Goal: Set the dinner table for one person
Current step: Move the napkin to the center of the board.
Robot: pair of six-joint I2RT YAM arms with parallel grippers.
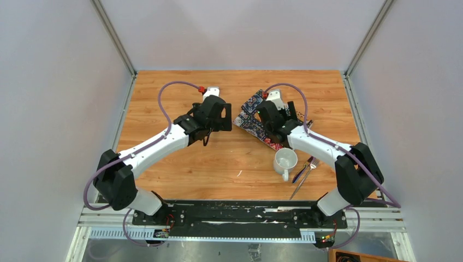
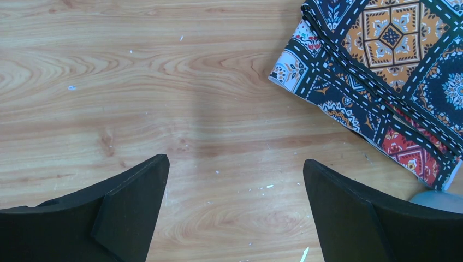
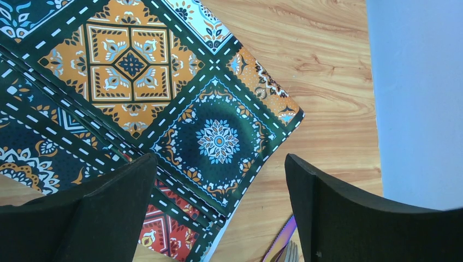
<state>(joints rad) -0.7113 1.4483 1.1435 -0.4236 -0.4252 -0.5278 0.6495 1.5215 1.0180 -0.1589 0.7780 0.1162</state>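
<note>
**Both arms poised over the dinner table [image 1: 235, 164]**

Bare wood lies directly beneath the left gripper [image 2: 235, 164], whose jaws stand wide and empty. The right gripper [image 3: 221, 158], also released and holding nothing, hangs over the patterned placemat [image 3: 131, 65] on the table's right half, a white mug [image 1: 285, 161] nearer the bases.

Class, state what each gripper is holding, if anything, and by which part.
Nothing: left gripper open over the dinner table, right gripper open over the folded placemat.

On one dinner table [image 1: 229, 158] I count one folded placemat [image 1: 250, 106], one white mug [image 1: 285, 161] and three pieces of cutlery [image 1: 303, 179], these at about four o'clock. There are two grippers: left gripper [image 2: 235, 164], right gripper [image 3: 221, 159].
</note>
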